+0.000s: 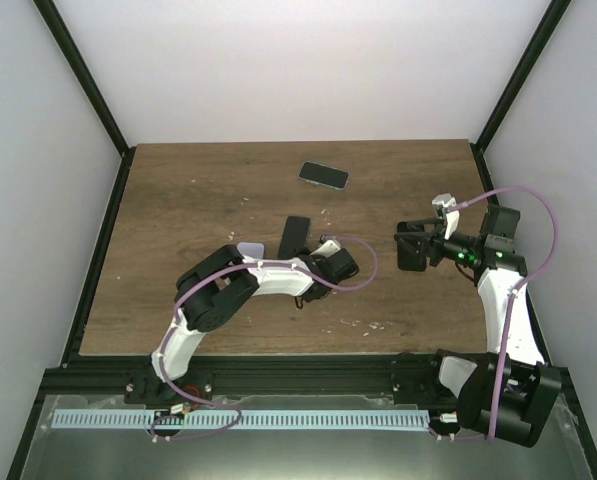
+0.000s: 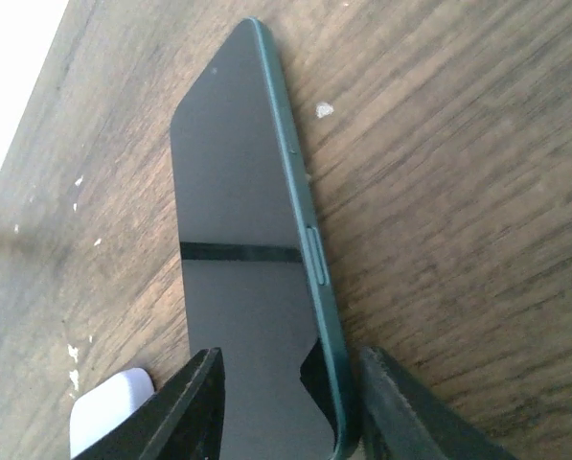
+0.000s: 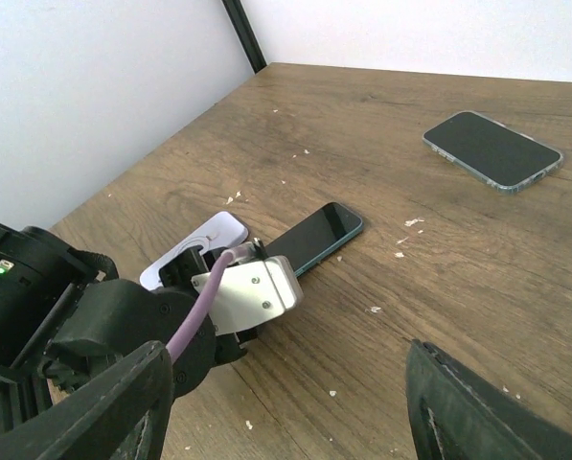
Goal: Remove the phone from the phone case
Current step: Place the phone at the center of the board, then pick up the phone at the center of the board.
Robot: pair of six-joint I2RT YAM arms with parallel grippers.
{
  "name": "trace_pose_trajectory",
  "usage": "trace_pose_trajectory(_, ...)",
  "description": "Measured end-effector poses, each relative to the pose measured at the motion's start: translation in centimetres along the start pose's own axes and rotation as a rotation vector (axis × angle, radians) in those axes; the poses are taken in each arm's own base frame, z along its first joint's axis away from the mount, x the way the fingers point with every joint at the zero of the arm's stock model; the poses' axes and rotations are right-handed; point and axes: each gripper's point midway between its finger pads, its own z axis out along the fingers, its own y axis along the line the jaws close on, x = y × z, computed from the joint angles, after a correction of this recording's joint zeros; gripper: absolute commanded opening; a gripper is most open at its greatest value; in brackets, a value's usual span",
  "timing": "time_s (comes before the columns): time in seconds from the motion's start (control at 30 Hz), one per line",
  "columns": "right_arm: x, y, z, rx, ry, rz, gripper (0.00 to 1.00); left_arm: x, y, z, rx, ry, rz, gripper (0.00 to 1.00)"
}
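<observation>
Left gripper (image 2: 290,369) straddled the dark phone (image 2: 242,220) mid-tabletop (image 2: 458,192) (pinching or loose, I couldn't tell); right gripper (image 3: 286,355) gaped wide, empty.

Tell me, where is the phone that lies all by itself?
In the top view, that phone lies flat near the far edge of the table, about mid-width, beyond the darker phone at the centre.

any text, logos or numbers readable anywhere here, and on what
None can be read in any view.
Near phone: blank dark screen, no logo or text showing.
Far phone: dark screen, nothing written on it.
White object beside the near phone: plain, no marking visible.
Arm housings: no labels that can be made out.
</observation>
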Motion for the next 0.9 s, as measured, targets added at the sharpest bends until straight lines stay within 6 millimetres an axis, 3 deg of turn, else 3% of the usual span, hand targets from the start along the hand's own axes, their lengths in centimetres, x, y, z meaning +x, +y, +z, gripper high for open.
trace_pose_trajectory(0.17, 0.0, 0.0, 0.0, 0.0, 0.0, 0.0, 0.68, -0.9, -0.1, -0.4, 0.054, -0.012, -0.04, 0.61)
trace_pose_trajectory(0.3, 0.1, -0.3, 0.0, 0.013, 0.005, -0.003, 0.72, -1.1, 0.0, -2.3, 0.179, -0.026, -0.09, 0.69)
trace_pose_trajectory(0.4, 0.4, -1.3, 0.2, 0.047, 0.027, 0.002, 0.73, -2.0, 1.9, -5.2, 0.26, -0.067, -0.159, 0.75)
trace_pose_trajectory(0.53, -0.6, -3.8, 1.3, 0.094, 0.089, 0.006, 0.73, -4.2, 7.2, -10.5, 0.388, -0.18, -0.332, 0.77)
trace_pose_trajectory(0.67, -2.6, -5.9, 3.9, 0.123, 0.163, -0.026, 0.73, -3.9, 11.9, -12.5, 0.499, -0.224, -0.501, 0.77)
trace_pose_trajectory(0.77, -3.6, -7.1, 6.9, 0.127, 0.228, -0.056, 0.74, -1.7, 13.2, -13.1, 0.567, -0.197, -0.561, 0.77)
trace_pose_trajectory(0.8, -3.8, -7.5, 8.2, 0.125, 0.254, -0.067, 0.77, -1.0, 13.0, -13.7, 0.603, -0.183, -0.558, 0.78)
trace_pose_trajectory(0.83, -4.0, -8.1, 9.6, 0.125, 0.279, -0.078, 0.93, -0.5, 12.9, -14.4, 0.633, -0.178, -0.553, 0.8)
trace_pose_trajectory(0.9, -3.7, -9.2, 12.0, 0.131, 0.325, -0.085, 1.0, 0.1, 13.3, -15.9, 0.677, -0.183, -0.544, 0.81)
